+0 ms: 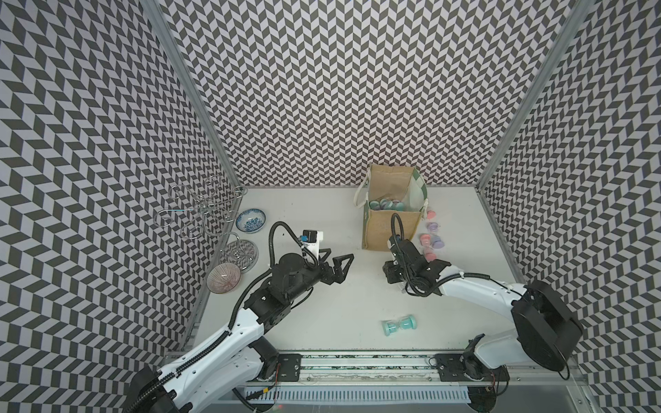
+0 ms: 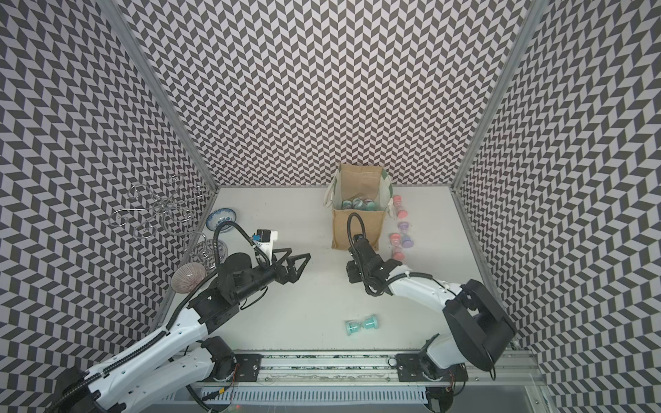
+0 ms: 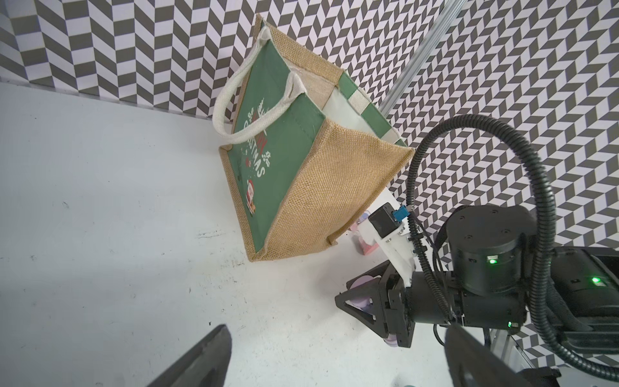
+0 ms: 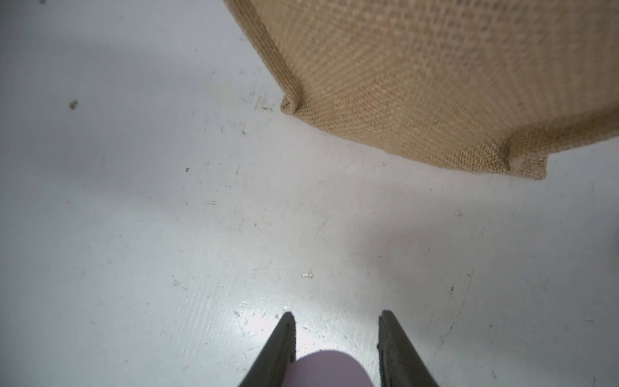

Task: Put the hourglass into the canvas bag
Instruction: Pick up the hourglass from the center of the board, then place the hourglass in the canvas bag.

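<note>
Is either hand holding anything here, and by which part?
The right hand is shut on a lilac hourglass; one rounded end shows between its fingers, the exact grip spot hidden. The left hand is open, empty.

Right wrist view: lilac hourglass [image 4: 326, 368] in right hand [image 4: 336, 316], only one rounded end showing, cut by frame edge. Canvas bag [image 4: 435, 83] blurred, cropped. Both top views: right hand's fingertips hidden beneath its own wrist; hourglasses in the bag [image 1: 388, 205] partly hidden by its wall.

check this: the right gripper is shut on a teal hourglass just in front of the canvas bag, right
Wrong colour: the right gripper is shut on a pale purple hourglass, not teal, as the right wrist view shows, just in front of the canvas bag.
</note>
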You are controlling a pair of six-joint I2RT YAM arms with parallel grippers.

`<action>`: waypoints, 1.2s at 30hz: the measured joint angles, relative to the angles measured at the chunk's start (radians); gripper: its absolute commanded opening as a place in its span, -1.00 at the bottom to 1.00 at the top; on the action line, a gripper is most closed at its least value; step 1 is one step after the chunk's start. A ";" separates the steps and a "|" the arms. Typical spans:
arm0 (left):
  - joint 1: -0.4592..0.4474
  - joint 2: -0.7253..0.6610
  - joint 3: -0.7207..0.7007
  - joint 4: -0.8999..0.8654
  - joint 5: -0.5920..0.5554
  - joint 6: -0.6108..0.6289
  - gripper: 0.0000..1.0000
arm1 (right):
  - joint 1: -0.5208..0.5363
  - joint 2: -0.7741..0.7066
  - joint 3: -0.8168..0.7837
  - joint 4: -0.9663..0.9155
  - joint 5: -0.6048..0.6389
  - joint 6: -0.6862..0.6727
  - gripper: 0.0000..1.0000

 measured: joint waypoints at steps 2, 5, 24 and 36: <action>0.000 0.002 0.017 0.000 0.000 0.005 0.99 | -0.003 -0.026 0.004 -0.002 -0.011 0.006 -0.37; 0.005 0.010 0.045 0.000 0.000 0.014 0.98 | -0.008 -0.052 0.037 -0.018 -0.024 0.011 -0.37; 0.034 0.135 0.197 0.002 0.021 0.064 0.99 | -0.189 -0.009 0.581 -0.032 -0.018 0.003 -0.35; 0.049 0.241 0.251 0.022 0.027 0.068 0.99 | -0.320 0.399 0.964 -0.068 0.000 -0.062 -0.36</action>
